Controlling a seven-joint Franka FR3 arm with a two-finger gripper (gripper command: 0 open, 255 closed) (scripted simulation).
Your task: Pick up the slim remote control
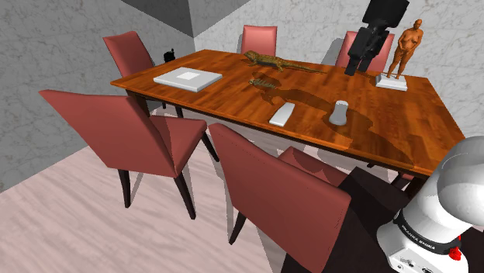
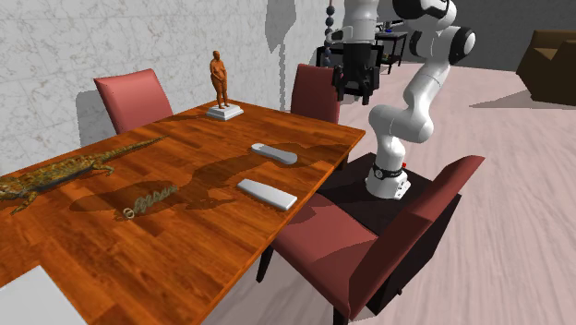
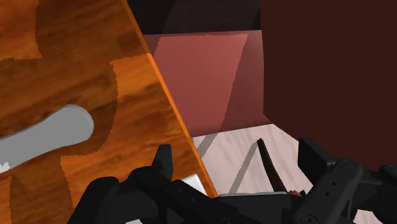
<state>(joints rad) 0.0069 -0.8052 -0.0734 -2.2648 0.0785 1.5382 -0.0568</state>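
Note:
A slim grey remote [image 1: 339, 112] [image 2: 274, 153] with rounded ends lies flat on the wooden table [image 1: 233, 97] [image 2: 185, 240], near the edge on the stand's side. One end of it shows in the wrist view [image 3: 44, 137], off to the left of the fingers. A wider, flat pale remote [image 1: 281, 114] [image 2: 267, 194] lies a little further along the same edge. My gripper [image 1: 359, 70] [image 2: 355, 92] [image 3: 236, 159] hangs open high above the table's corner, apart from both remotes, with nothing between its fingers.
An orange figurine on a white base [image 1: 403, 50] [image 2: 220, 83] stands close to the gripper. A large lizard model [image 1: 275, 62] [image 2: 55, 175], a small lizard [image 1: 264, 82] [image 2: 148, 198] and a white flat box [image 1: 187, 77] lie further off. Red chairs [image 1: 287, 194] [image 2: 369, 240] ring the table.

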